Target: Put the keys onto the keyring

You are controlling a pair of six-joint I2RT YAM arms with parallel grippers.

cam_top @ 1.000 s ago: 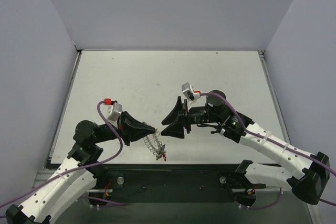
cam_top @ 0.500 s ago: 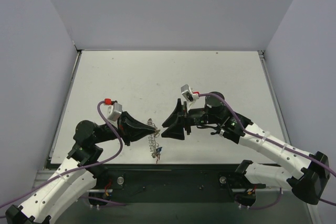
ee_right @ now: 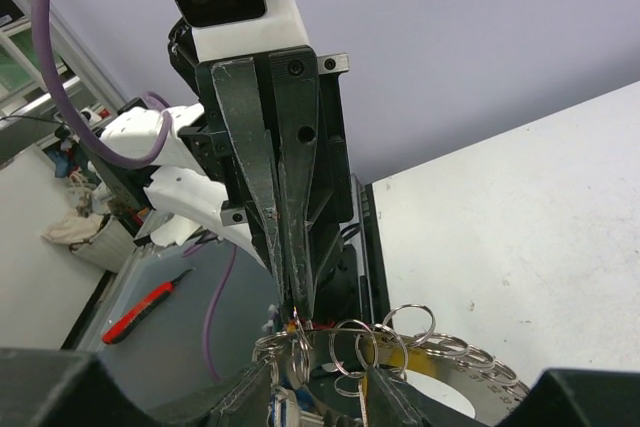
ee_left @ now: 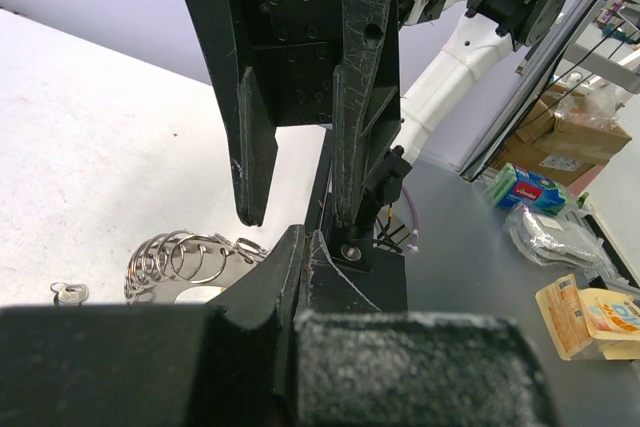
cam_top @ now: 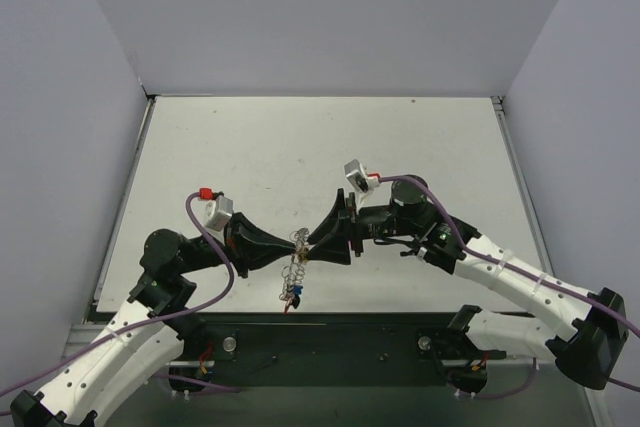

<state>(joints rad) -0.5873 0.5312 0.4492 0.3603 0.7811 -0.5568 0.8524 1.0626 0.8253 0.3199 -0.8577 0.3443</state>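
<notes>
Hanging just below the centre of the overhead frame, the keyring is gripped at its upper end by the left claw, whose fingers are pressed tightly together on the silvery coil. Small keys, one with a blue head and one with a red head, are seen dangling at the ring's lower end, near the bottom edge of the white tabletop. The right claw is brought tip to tip with the left one. Its fingers are shown parted in the left wrist view, with the left claw's tip lying low between them, and nothing is seen to be held by them. In the right wrist view the keyring is spread across the lower middle of the frame, directly beneath the closed left fingers. At the right edge of the left wrist view a green packet with a red label and some cardboard boxes with a white label are seen. Their writing is too small to be read.
</notes>
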